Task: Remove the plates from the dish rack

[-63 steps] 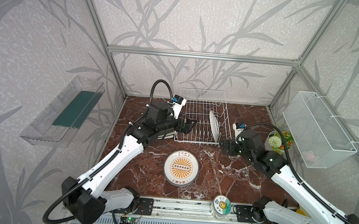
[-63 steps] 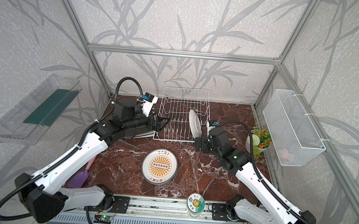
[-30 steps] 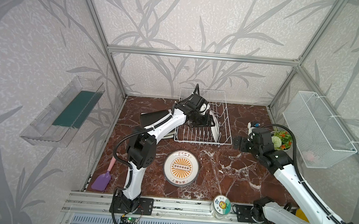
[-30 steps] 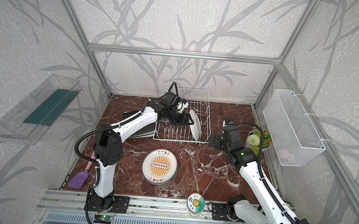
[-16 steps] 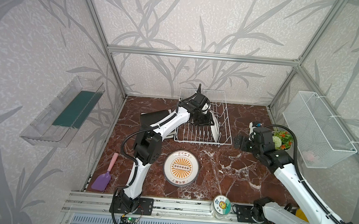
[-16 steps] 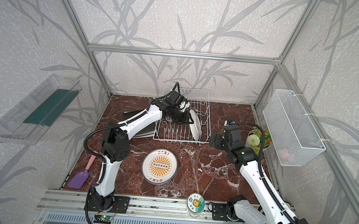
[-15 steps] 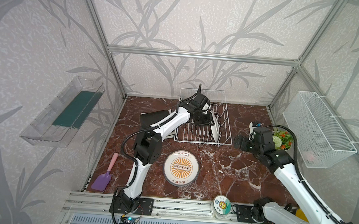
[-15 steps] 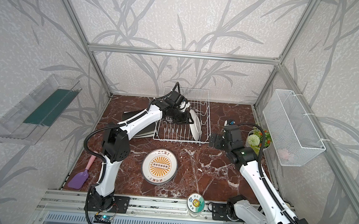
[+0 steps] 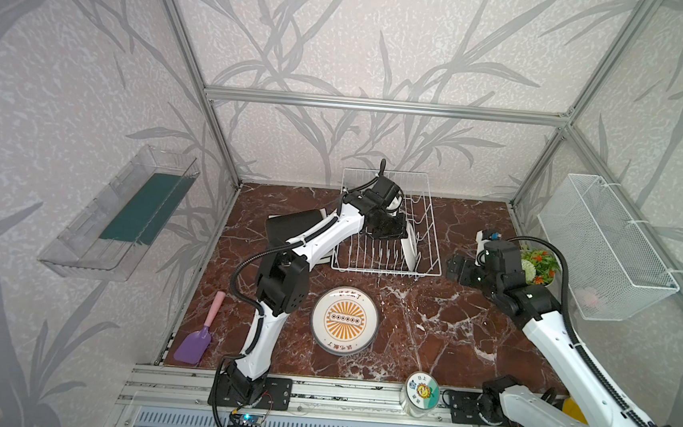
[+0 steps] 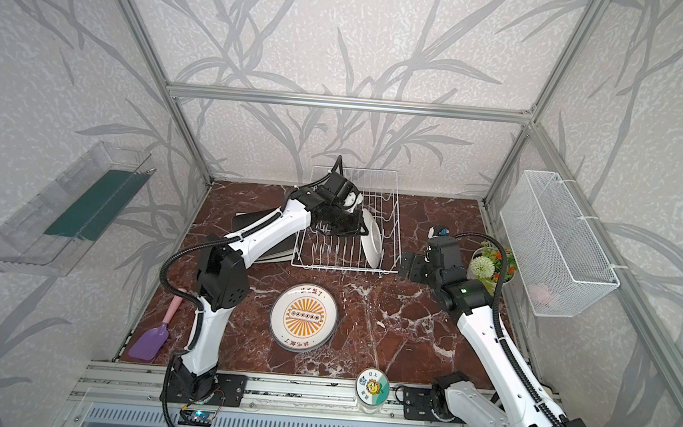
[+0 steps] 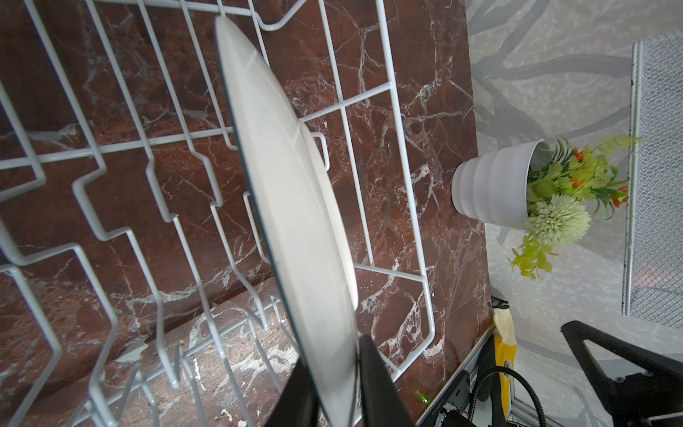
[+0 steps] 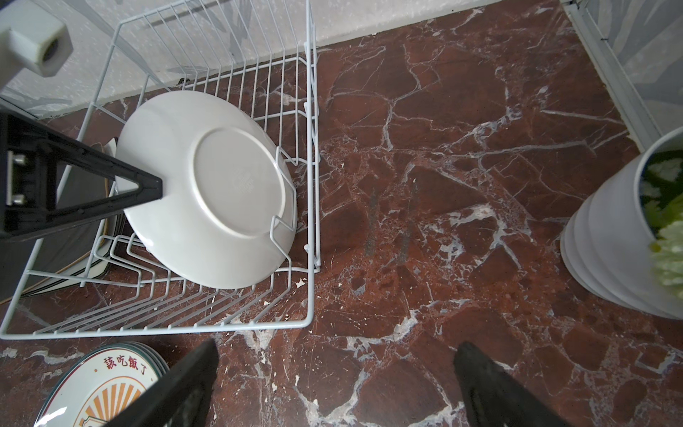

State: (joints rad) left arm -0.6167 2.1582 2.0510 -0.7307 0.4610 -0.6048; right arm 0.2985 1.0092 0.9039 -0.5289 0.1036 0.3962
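**A:** What do both top views tell us?

**B:** Our left hand [image 9: 394, 232] reaches into the dish rack [image 9: 368, 270], over the one white plate [image 9: 408, 251] standing on edge near the rack's right end. The other plates lie on the tabletop [image 9: 447, 335]: a round stack [image 9: 345, 320] in front of the rack and square ones [image 9: 293, 227] beside it. Our right hand [image 9: 458, 267] hovers just right of the rack.

**A:** And the left wrist view?

**B:** The plate's rim sits between our fingers [image 11: 380, 384], which look closed on it. We should lift straight up along the slot and clear the prongs before we swing away.

**A:** And the right wrist view?

**B:** That hand [image 12: 332, 384] gapes wide and holds nothing. We should keep it clear of the rack's side.
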